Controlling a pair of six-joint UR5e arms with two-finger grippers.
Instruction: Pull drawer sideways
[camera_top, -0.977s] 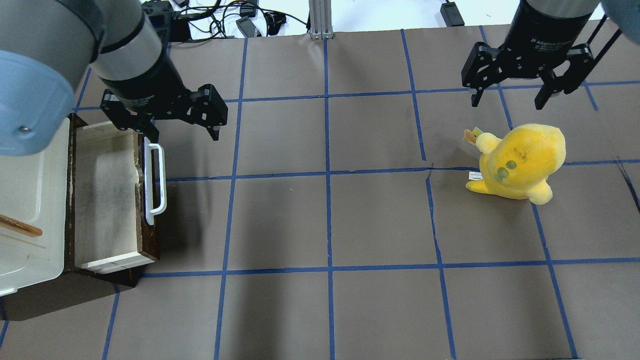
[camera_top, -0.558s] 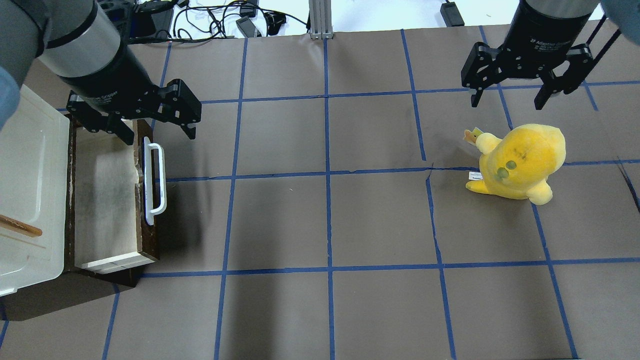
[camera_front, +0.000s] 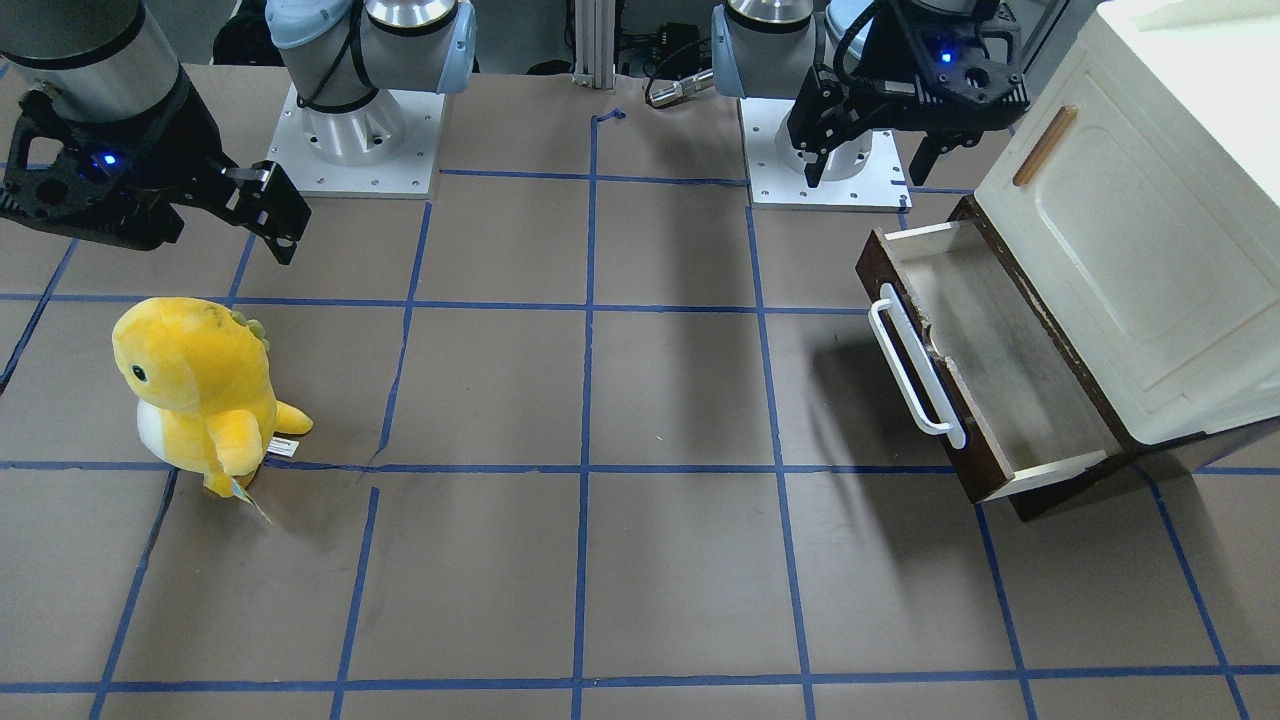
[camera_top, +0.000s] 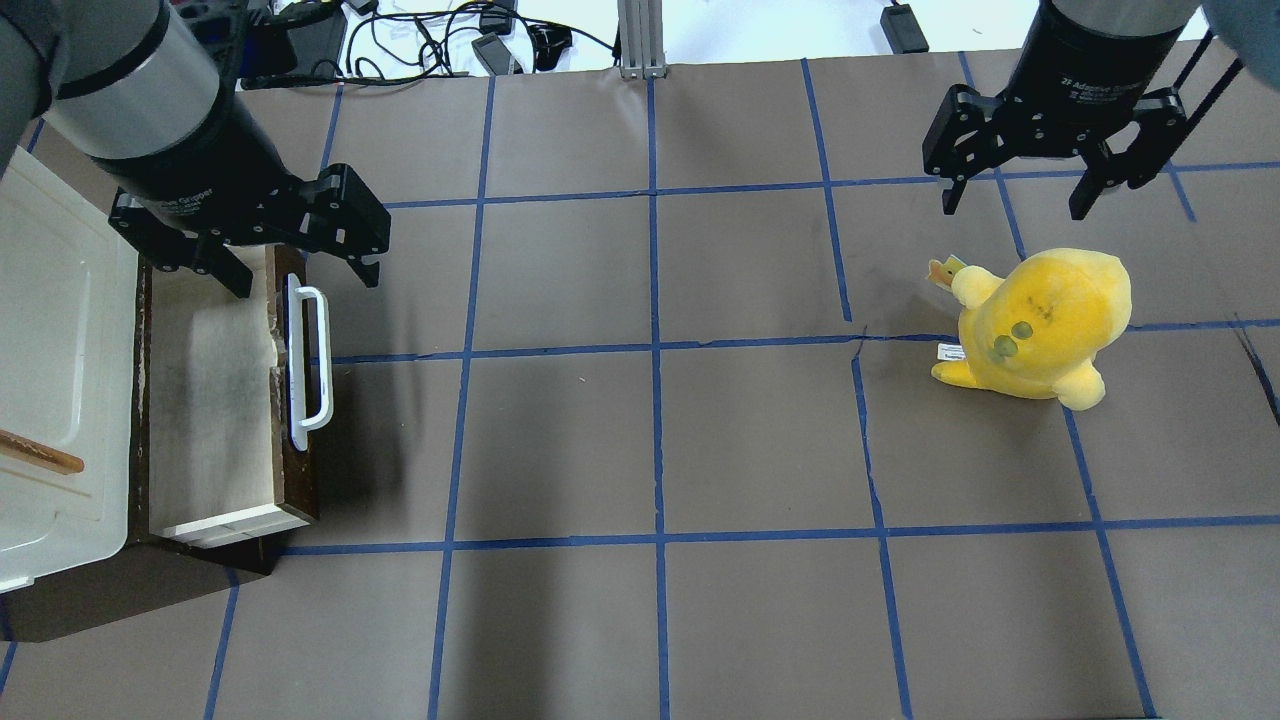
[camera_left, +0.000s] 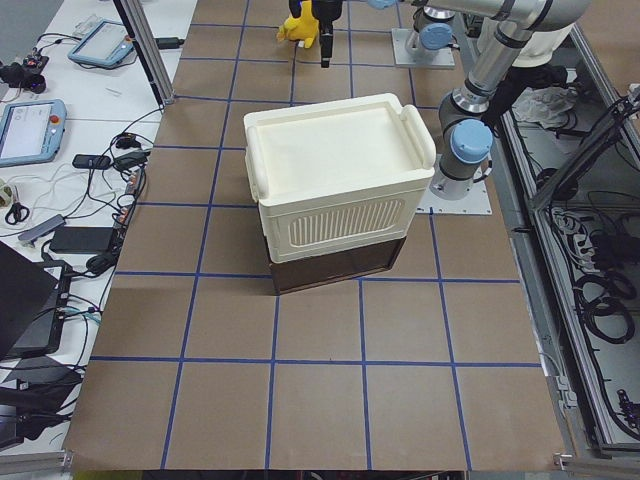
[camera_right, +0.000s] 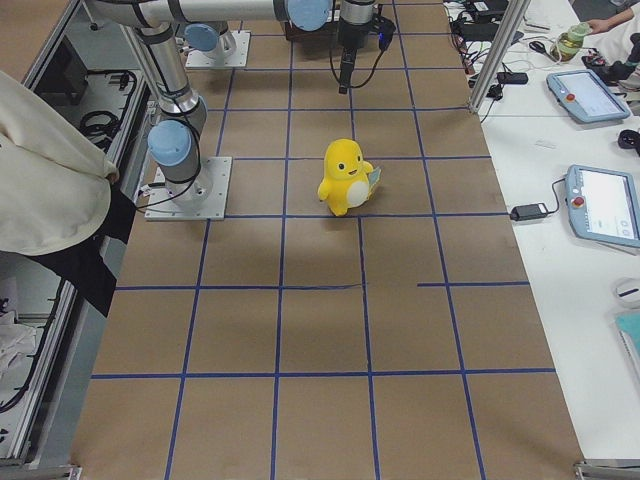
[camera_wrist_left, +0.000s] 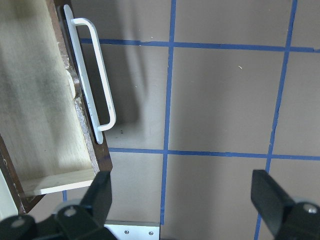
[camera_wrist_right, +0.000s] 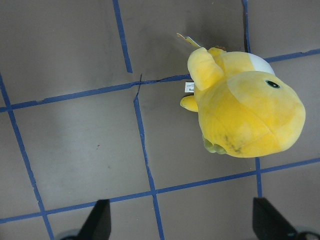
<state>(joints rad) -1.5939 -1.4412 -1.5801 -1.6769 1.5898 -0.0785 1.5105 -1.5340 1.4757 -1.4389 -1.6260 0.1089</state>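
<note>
Gaping left end effector (camera_top: 307, 283), touching nothing.

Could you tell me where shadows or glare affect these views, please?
Front-facing view: the drawer throws a soft shadow on the table beside its handle. Overhead view: the strip beyond the table is blown out white. Left wrist view: sharp, glare-free.
</note>
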